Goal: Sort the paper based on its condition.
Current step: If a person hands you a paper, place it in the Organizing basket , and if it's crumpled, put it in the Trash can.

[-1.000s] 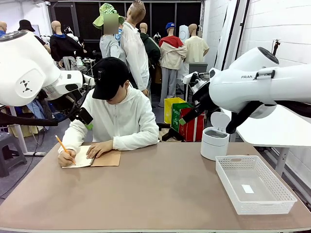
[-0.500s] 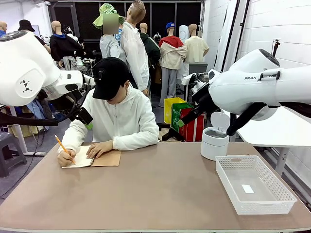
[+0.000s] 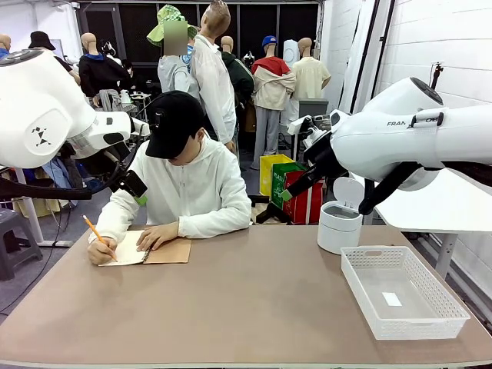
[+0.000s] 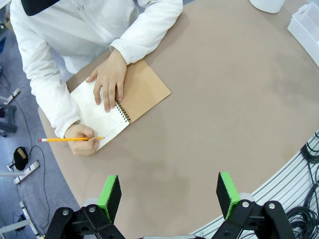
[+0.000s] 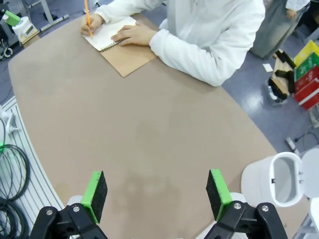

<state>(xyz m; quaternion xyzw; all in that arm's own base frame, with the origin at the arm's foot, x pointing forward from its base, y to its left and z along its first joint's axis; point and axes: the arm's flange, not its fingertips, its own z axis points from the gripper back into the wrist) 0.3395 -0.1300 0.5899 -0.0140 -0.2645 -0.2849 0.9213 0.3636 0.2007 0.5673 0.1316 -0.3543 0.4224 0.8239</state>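
**Both arms held high while the person writes at the far left**

The paper (image 3: 129,257) lies at the far left of the tabletop (image 3: 254,307), a white sheet on top of an opened spiral notebook (image 3: 171,250) whose brown cover is spread out to its right. From here I cannot tell whether the sheet is loose or bound into the spiral.

A person in a white hooded top and a black cap sits at the far side, bent over it. Their writing hand (image 3: 100,252) holds an orange pencil (image 3: 94,229) with the tip down on the sheet's left part. Their other hand (image 3: 157,234) lies flat across the sheet, beside the spiral.

Both robot arms hang well above the tabletop. The left end effector (image 4: 169,190) looks down from above the table's near left edge. Its green pads (image 4: 110,191) are spread wide, with nothing between them but bare tabletop. The right end effector (image 5: 155,191) is spread open the same way and holds nothing, well apart from the notebook.

On the right side stands a white plastic basket (image 3: 384,248) with a small white slip (image 3: 392,299) on its floor. Just beyond it, at the far right, is a round white bin (image 3: 339,223) with its lid tipped up.
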